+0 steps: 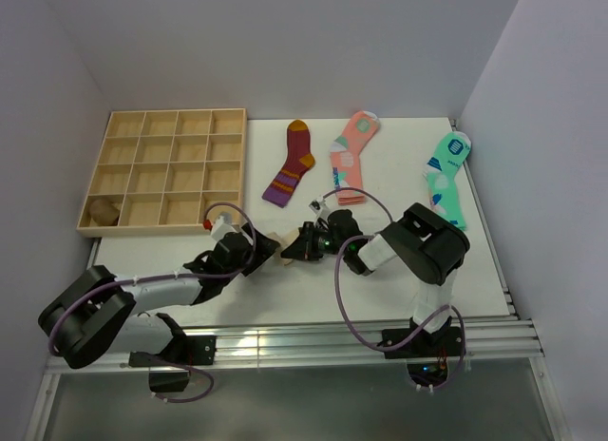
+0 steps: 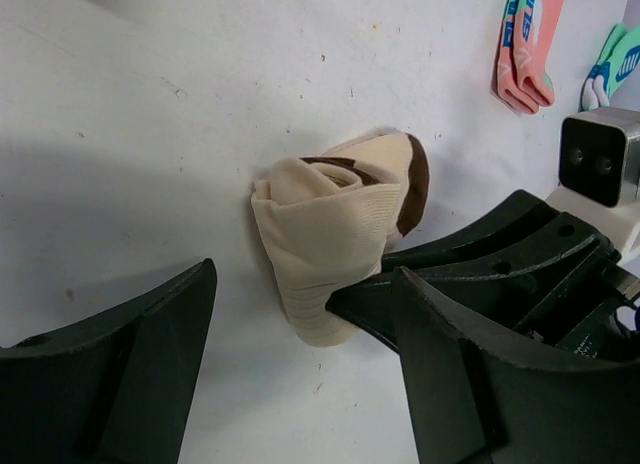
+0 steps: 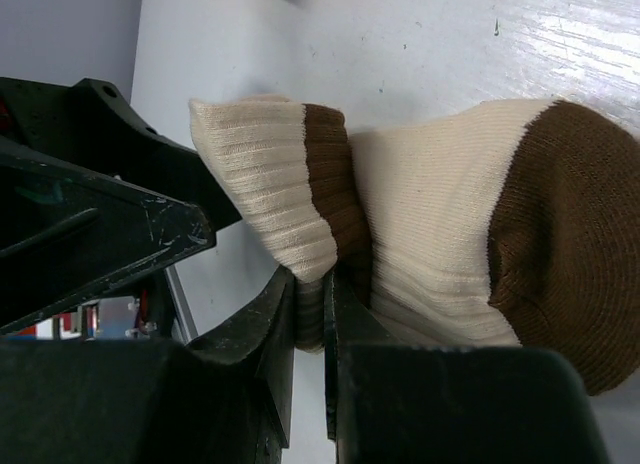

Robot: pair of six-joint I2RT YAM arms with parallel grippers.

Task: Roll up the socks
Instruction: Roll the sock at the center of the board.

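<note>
My right gripper was clamped on the ribbed cuff of the beige sock. Its two dark fingers were nearly together with a fold of cream fabric between them. My left gripper stood wide and held nothing, with one jaw on each side of the sock and neither touching it in the left wrist view.

The sock lay on the white table, between the two grippers. It was wound into a short, loose roll, spiral end up. The dark brown toe sat on the far side and the cuff trailed toward the right fingers.

I judged the step in hand to be locking the roll by stretching the cuff over the bundle. To do it well, I would close the left jaws squarely across the middle of the roll, not on the spiral end. The grip should be firm enough to stop the layers springing apart. Only then would I pull with the right. The roll looked slack, and a tug with the left jaws open would likely drag or unwind it.

Farther out, a wooden tray sat at the far left. A brown bundle, probably the other sock, was in its near-left compartment. A maroon sock, a pink sock and a mint-green sock lay flat along the far side, well apart from the work.
</note>
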